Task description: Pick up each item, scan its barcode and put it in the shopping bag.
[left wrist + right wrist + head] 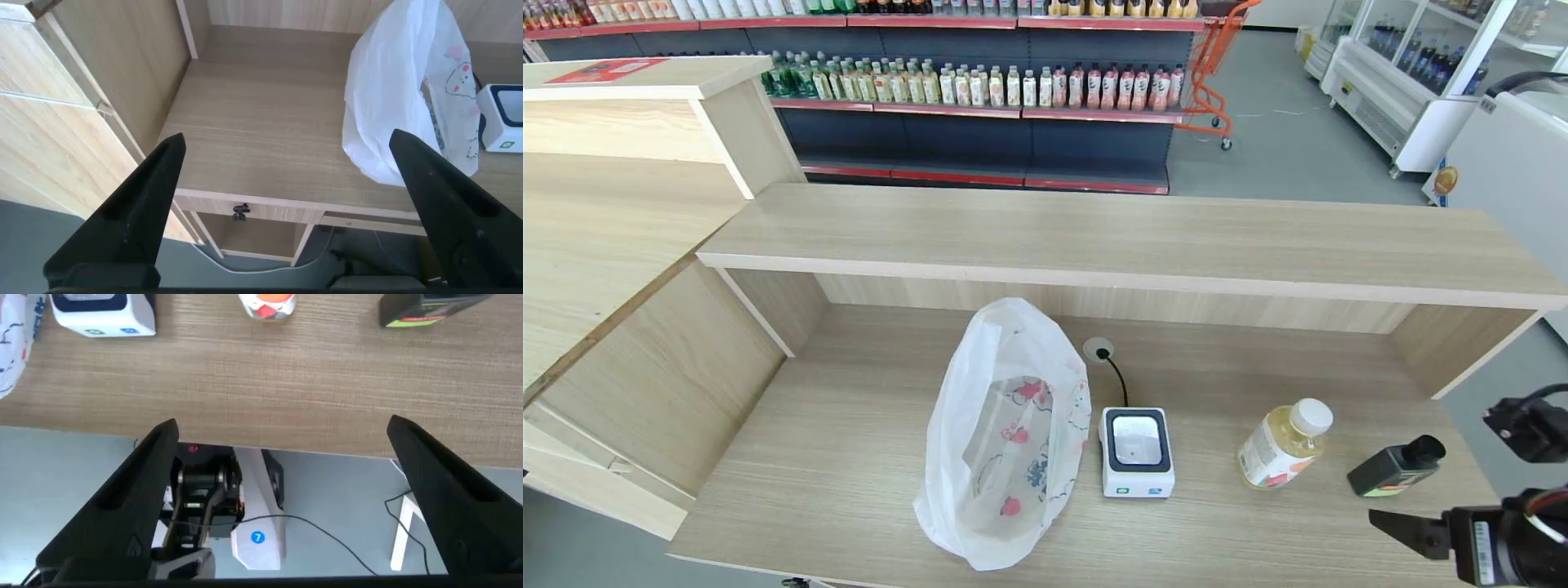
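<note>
On the wooden tabletop (833,457) a white plastic shopping bag (1005,433) with a red and blue cartoon print stands open. It is just beside a white barcode scanner (1136,452). Further right sits a pale-yellow bottle (1285,445) with a white cap, then a small dark bottle (1395,467) with a black cap. The left hand (286,147) and the right hand (283,429) are both spread wide and hold nothing, out by the tabletop's near edge.

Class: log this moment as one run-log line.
left claw: open, empty | right claw: open, empty | scanner: beside shopping bag | yellow bottle, dark container: on desk, unbagged
</note>
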You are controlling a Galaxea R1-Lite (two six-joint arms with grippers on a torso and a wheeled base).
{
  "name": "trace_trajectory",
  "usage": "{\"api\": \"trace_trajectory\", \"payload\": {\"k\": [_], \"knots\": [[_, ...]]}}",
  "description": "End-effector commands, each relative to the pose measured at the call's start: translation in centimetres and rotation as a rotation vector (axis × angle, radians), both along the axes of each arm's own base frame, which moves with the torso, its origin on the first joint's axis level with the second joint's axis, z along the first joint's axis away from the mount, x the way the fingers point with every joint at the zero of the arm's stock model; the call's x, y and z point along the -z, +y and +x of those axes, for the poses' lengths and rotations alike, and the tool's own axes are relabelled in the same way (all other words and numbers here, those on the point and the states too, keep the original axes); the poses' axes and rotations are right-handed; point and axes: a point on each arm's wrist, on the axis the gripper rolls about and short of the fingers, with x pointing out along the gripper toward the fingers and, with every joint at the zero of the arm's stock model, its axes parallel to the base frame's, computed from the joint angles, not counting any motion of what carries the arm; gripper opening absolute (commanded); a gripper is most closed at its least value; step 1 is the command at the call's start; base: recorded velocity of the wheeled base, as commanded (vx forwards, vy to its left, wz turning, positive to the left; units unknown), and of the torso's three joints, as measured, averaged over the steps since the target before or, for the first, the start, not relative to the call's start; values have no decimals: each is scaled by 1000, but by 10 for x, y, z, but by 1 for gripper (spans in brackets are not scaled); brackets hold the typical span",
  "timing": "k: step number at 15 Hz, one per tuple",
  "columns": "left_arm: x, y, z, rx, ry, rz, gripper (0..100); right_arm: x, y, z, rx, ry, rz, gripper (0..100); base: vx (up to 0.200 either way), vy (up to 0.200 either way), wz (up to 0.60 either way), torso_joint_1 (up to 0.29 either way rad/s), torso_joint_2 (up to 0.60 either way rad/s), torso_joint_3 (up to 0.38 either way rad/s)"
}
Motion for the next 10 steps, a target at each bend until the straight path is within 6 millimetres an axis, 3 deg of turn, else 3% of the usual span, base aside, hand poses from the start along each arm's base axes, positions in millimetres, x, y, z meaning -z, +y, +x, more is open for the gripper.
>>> {"api": "trace_trajectory", "payload": {"k": [1,5,10], "knots": [[0,0,0,0,1,0,100,44,-2,53,21,156,-39,100,0,0,0,0,0,0],[0,0,0,0,0,0,100,78,0,80,16,183,-48,100,0,0,0,0,0,0],[0,0,0,0,0,0,100,104,5,107,3,107,-42,100,0,0,0,0,0,0]]}}
